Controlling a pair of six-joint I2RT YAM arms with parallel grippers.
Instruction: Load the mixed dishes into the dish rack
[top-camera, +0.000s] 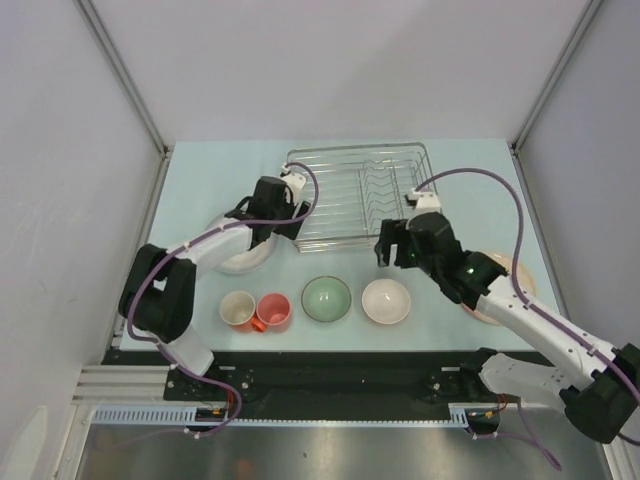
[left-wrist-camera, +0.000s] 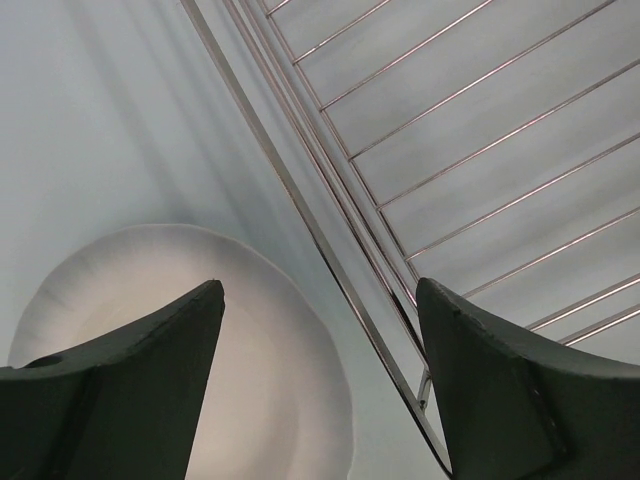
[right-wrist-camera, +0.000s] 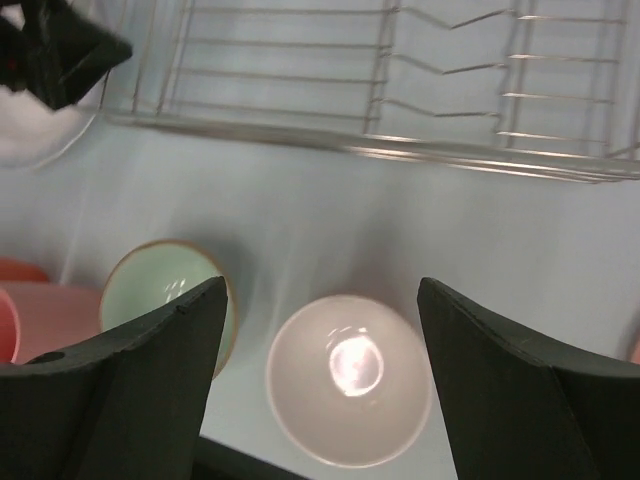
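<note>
While lining up what look like first grabs, hovering left jaws beside the white plate at the dish rack's near-left corner and right jaws over the white bowl just in front, both spread wide, empty, ready for rims.

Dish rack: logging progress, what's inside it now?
No dish shows inside the dish rack, only bare wires and prongs. From above, the left arm and right arm cover its near corners, so those spots stay unconfirmed.
</note>
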